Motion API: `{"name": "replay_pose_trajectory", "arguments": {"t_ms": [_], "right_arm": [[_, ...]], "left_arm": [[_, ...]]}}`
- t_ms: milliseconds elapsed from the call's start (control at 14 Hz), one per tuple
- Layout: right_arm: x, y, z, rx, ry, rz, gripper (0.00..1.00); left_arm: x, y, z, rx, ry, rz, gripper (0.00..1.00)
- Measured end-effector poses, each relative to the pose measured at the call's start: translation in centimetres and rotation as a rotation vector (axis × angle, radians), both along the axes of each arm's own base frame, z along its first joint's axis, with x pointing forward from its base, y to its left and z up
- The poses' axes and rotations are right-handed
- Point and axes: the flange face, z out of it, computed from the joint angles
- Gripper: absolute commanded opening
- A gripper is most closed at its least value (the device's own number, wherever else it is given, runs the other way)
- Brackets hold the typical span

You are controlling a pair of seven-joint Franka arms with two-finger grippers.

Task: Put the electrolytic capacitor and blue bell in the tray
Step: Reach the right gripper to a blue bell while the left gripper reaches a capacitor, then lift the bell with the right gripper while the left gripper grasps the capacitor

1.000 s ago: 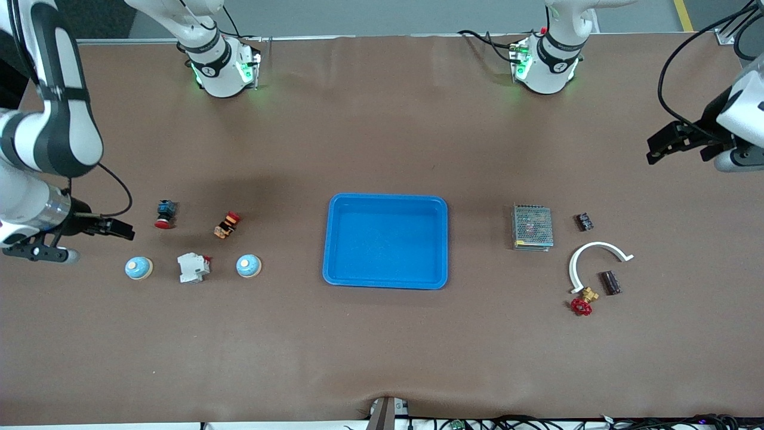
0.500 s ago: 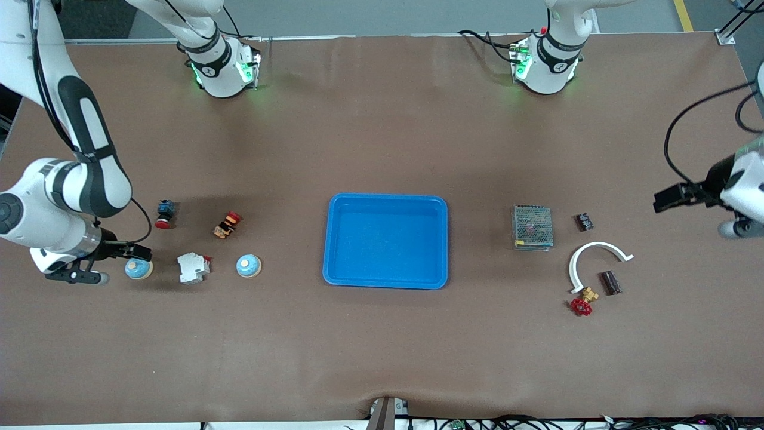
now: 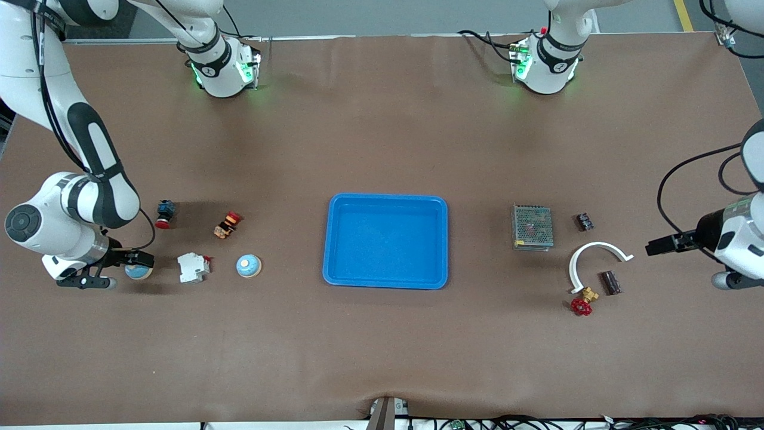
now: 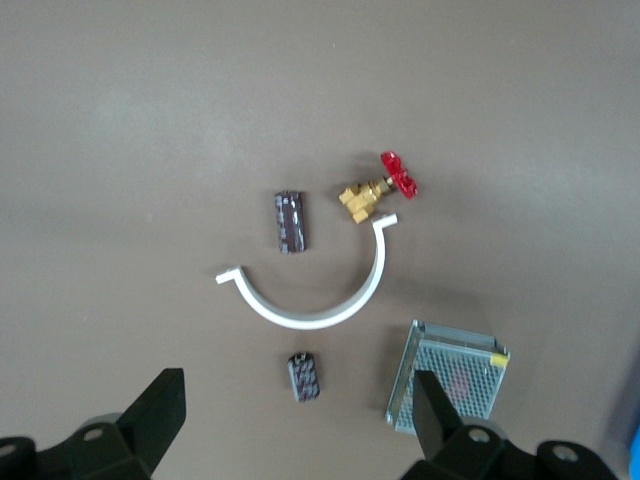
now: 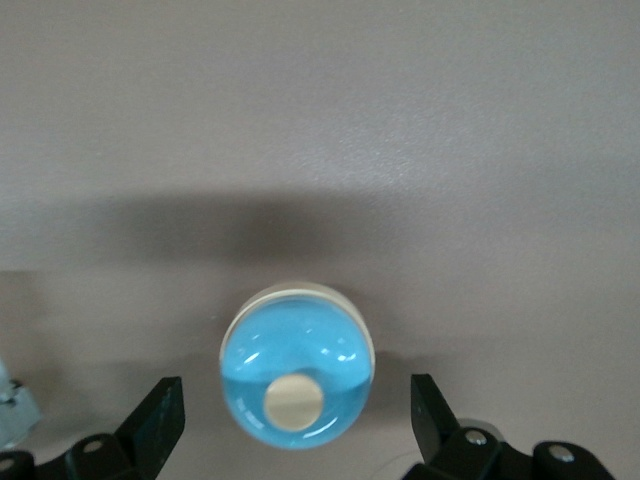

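Blue bell (image 3: 138,270) sitting at right arm's end of desk (image 3: 382,352), now lying between spread fingers of right end effector (image 5: 296,425), which has been dropping onto it over past second; grasp not yet closed. Second bell (image 3: 248,266) staying beside white breaker (image 3: 193,267). Left end effector (image 3: 656,248) also coming down, fingers spread, hovering near white arc (image 3: 594,260); two dark capacitors (image 4: 290,222) (image 4: 304,376) lying under it, target unclear. Blue tray (image 3: 386,280) holding nothing yet. Judging both pick-ups imminent, placing undone.
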Motion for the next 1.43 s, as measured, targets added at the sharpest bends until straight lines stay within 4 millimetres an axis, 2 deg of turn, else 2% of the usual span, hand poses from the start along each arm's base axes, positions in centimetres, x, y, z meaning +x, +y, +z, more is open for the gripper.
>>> {"name": "replay_pose_trajectory", "arguments": {"t_ms": [286,500,857,929,1000,1071,1429], "right_arm": [[0.3,-0.1,-0.4,-0.001,-0.003,0.002,1.00],[0.3,-0.1,-1.1,-0.002,-0.009,0.003,1.00],[0.7,-0.1,-1.7,-0.002,-0.010,0.004,1.00],[0.8,-0.2,-1.8,-0.002,-0.009,0.004,0.77],[0.8,-0.2,-1.9,-0.002,-0.008,0.005,0.25],[0.8,-0.1,-2.0,-0.002,-0.006,0.014,0.00],[1.0,-0.2,-1.7,-0.001,-0.003,0.044,0.00]], "left_arm": [[2.2,-0.4,-6.0,-0.002,-0.019,0.053,1.00],[3.2,0.3,-10.6,0.014,-0.022,0.055,1.00],[4.4,0.5,-16.4,0.017,-0.060,0.081,1.00],[4.5,0.5,-17.0,0.016,-0.065,0.082,1.00],[4.6,0.4,-17.6,0.015,-0.068,0.081,1.00],[4.7,0.3,-18.2,0.015,-0.071,0.080,1.00],[4.5,0.9,-20.6,0.059,-0.058,0.058,1.00]]}}
